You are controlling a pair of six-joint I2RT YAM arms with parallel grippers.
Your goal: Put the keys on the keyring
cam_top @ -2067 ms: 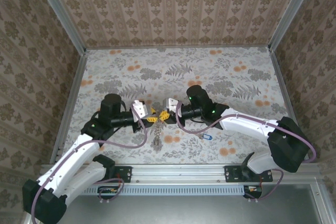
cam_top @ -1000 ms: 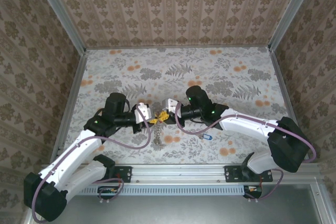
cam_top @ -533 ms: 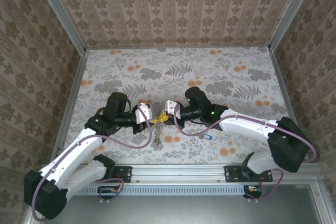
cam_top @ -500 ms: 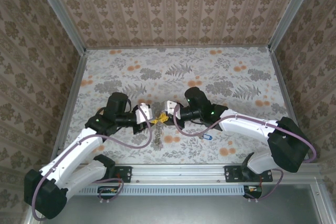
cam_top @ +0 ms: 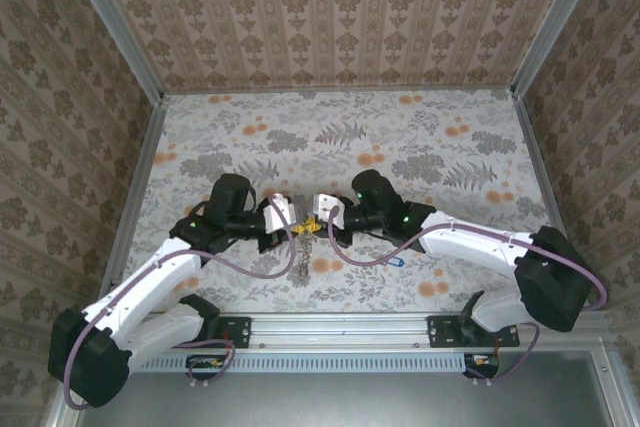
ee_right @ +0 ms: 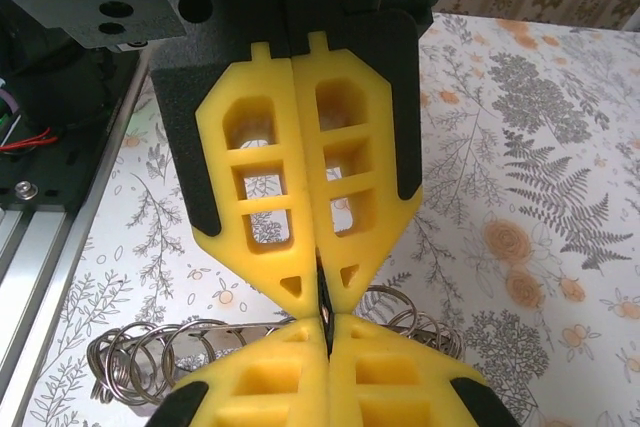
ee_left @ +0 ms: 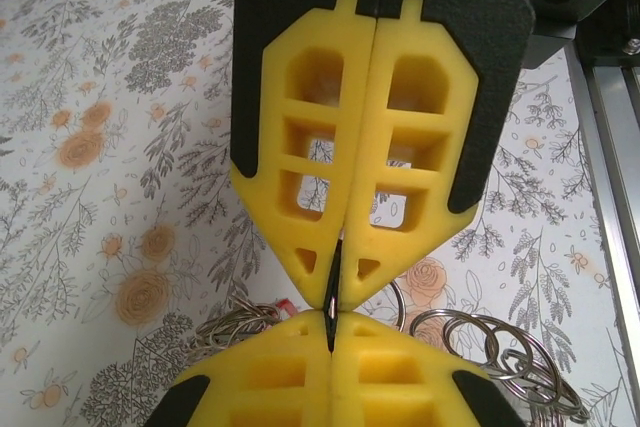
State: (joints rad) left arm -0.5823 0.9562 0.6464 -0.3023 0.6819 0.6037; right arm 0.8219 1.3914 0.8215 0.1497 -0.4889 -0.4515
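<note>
Pinching the keyring (ee_left: 332,299) edge-on, left claw (ee_left: 340,277) and right claw (ee_right: 322,309) both clamped on it, tip to tip, above the tabletop (cam_top: 450,147). Threading step, I reckon; next, one claw must fetch the blue key (cam_top: 393,260).

You are looking at a white counter (cam_top: 400,137) carrying grey leaf sprigs and orange blossoms, with walls (cam_top: 330,17) wearing tan-and-brown striped damask paper. The left arm (cam_top: 150,282) and right arm (cam_top: 470,244) are showing white shells, black joints and purple cables (cam_top: 245,265). The left pincer (ee_left: 331,332) and right pincer (ee_right: 327,337) are showing bright yellow latticed pads in black housings. Between them the keyring (ee_left: 334,287) is reading as a thin dark sliver. Silver wire rings (ee_left: 500,352) are glinting nearby, and one key (cam_top: 394,260) is showing a blue head.
</note>
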